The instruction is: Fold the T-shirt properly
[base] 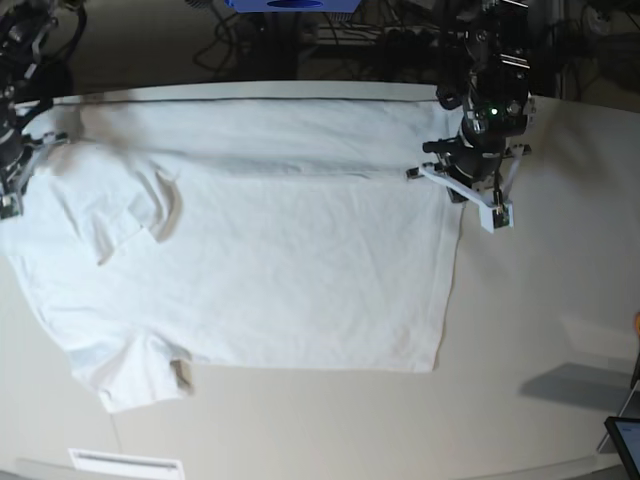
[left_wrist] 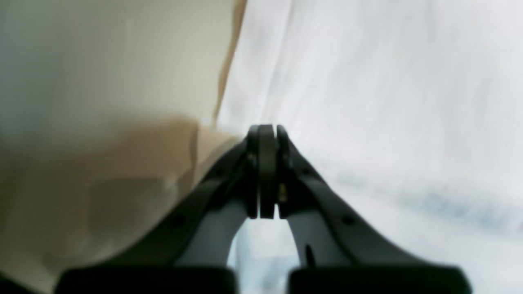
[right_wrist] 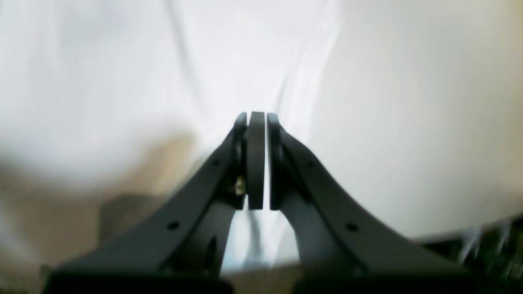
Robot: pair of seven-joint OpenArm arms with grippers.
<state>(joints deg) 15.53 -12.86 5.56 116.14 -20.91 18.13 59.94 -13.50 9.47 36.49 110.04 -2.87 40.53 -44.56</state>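
The white T-shirt (base: 280,260) lies spread across the off-white table (base: 540,330), sleeves to the left and hem to the right. Its far strip is creased along a line near the back edge. My left gripper (base: 430,172) is at the shirt's far right hem corner. In the left wrist view the left gripper (left_wrist: 265,128) has its jaws pressed together at the edge of the cloth (left_wrist: 367,102). My right gripper (base: 18,175) is at the far left, by the shoulder. Its wrist view shows the right gripper (right_wrist: 256,114) shut, with cloth (right_wrist: 122,61) at its tips and under its fingers.
Cables and dark equipment (base: 330,40) fill the space behind the table's far edge. A dark device corner (base: 622,438) pokes in at the lower right. A white label strip (base: 125,462) lies at the near edge. Bare tabletop lies right of the shirt and along the front.
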